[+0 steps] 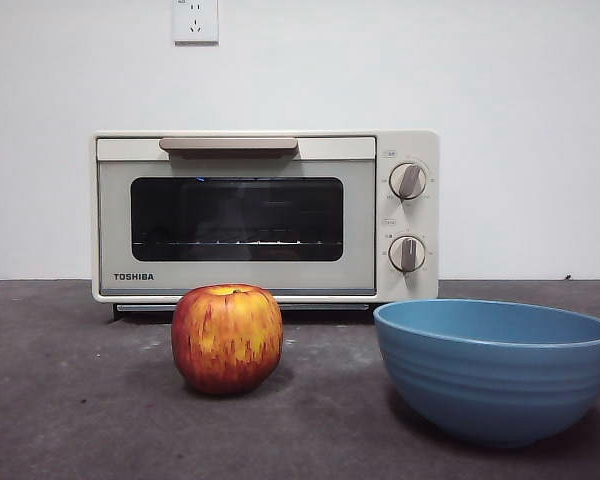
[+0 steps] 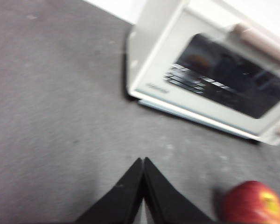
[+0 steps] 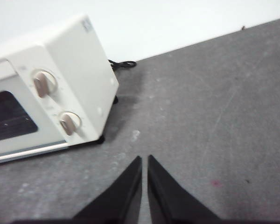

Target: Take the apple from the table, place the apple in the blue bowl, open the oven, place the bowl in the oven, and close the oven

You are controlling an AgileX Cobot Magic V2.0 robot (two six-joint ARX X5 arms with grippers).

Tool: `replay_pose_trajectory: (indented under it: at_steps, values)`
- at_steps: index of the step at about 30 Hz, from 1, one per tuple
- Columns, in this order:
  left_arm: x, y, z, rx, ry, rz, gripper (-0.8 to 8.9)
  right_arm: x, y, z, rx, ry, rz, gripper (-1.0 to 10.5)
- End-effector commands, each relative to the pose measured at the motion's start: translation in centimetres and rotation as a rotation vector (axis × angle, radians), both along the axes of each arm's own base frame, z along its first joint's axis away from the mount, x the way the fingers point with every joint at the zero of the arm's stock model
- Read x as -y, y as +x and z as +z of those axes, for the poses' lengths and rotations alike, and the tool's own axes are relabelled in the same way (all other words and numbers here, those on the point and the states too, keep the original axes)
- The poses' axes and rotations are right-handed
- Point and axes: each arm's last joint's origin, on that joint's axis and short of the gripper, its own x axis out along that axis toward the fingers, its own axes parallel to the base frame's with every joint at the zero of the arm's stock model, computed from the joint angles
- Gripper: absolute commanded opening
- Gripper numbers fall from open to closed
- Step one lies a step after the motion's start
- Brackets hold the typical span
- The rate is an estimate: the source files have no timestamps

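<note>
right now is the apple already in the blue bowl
No, in the front view the apple sits on the table beside the blue bowl, apart from it.

Bench (image 1: 70,400): dark grey, mottled matte surface with faint pale scuffs. Resting on it: cream oven (image 1: 265,215), door shut, well beyond both pairs of fingers; red apple (image 1: 227,338), well off to the right of the left fingers (image 2: 126,196); blue bowl (image 1: 495,370), near the apple.
</note>
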Motion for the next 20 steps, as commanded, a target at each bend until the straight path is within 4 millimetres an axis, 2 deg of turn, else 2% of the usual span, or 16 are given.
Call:
replay_pose_trajectory:
  at_steps: [1,6,11,20]
  values:
    - [0.1,-0.1,1.5,-0.002,-0.014,-0.039,0.07,-0.1,-0.1,1.3,-0.022,0.014,0.025,0.0]
    - [0.4,0.2,4.0,-0.045,-0.056,-0.156,0.07,-0.4,0.2,3.7,-0.094,-0.005,0.147,0.0]
    - [0.7,1.0,6.4,-0.132,-0.027,-0.285,0.07,-1.2,1.4,5.5,-0.208,-0.020,0.331,0.0]
    - [1.5,2.1,9.2,-0.285,0.058,-0.471,0.07,-4.2,3.6,7.7,-0.390,-0.155,0.692,0.0]
